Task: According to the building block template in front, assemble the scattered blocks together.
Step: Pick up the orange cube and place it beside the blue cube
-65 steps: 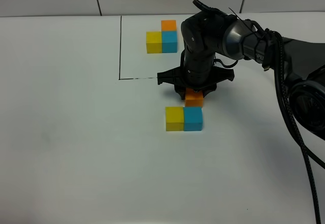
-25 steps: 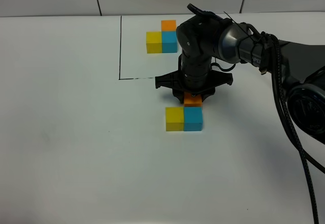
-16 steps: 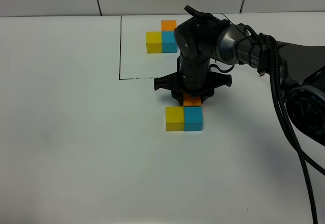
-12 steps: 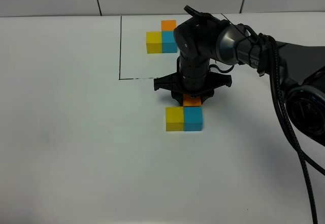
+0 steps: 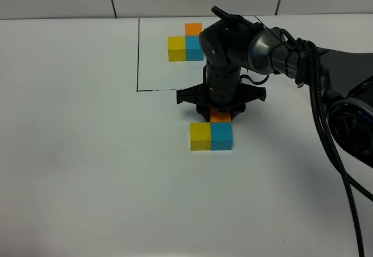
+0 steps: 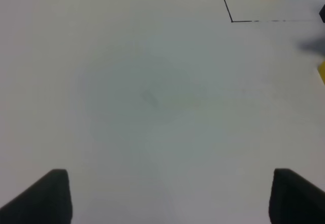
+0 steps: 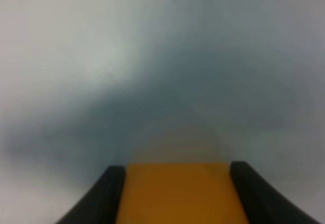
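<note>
The step in hand is the last placement: the right gripper (image 5: 220,117) has its jaws clamped on the orange block (image 5: 220,116) and holds it down at the tabletop (image 5: 87,169), just beyond the blue block (image 5: 221,136). The wrist view shows the same grip close up, the orange block (image 7: 179,193) filling the space between the two dark fingers (image 7: 101,198). The blue block and the yellow block (image 5: 200,136) sit side by side, touching, near the middle of the tabletop, yellow on the left. The building block template (image 5: 186,43) lies farther back inside its drawn black frame (image 5: 138,53), with orange behind blue and yellow to the left, so the held block sits where the pattern wants it. Orange appears to touch blue, since no tabletop shows at the joint. The next move likely calls for releasing and lifting straight up without disturbing the pair. The left gripper (image 6: 167,198) hangs over bare tabletop, jaws apart and empty.
</note>
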